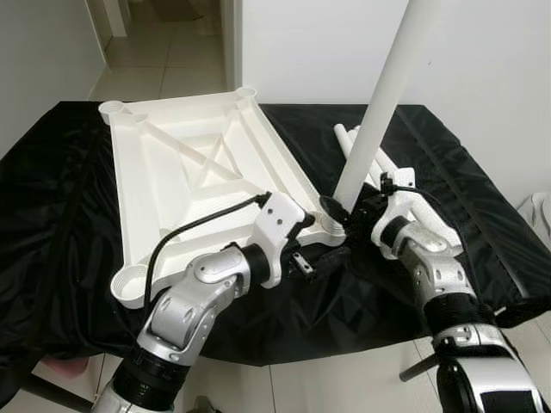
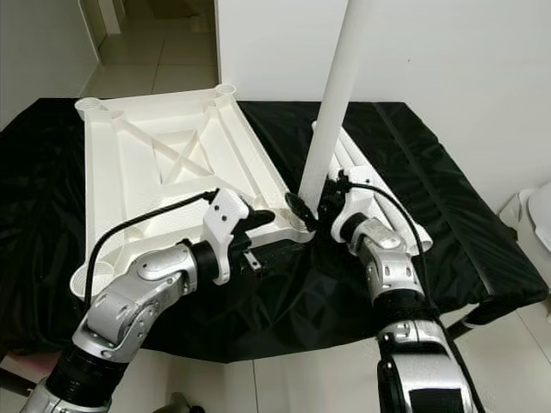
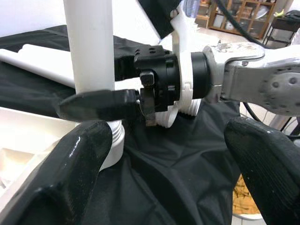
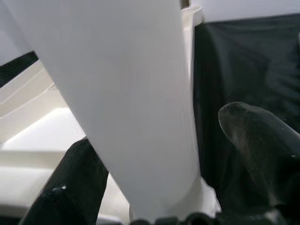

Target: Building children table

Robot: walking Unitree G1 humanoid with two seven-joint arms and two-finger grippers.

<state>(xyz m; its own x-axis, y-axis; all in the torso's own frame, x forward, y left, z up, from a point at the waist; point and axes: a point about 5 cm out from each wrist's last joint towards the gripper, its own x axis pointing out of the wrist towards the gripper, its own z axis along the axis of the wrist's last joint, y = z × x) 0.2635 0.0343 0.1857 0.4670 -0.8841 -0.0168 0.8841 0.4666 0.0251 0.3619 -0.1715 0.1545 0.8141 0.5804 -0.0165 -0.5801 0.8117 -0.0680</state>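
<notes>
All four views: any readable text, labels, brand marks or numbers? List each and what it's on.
None readable.
Upside-down white tabletop: plain moulded plastic, no markings.
Upright white leg and spare legs on the black cloth: bare.
Left gripper and right gripper, with their wrist housings: no legible lettering.
Shelves in the background of the left wrist view: too blurred to tell.

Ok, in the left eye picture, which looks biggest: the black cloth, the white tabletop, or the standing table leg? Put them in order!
1. black cloth
2. upside-down white tabletop
3. standing table leg, gripped near its base by the right pincer. It runs out of the picture's top, so its full length is unsure.
</notes>
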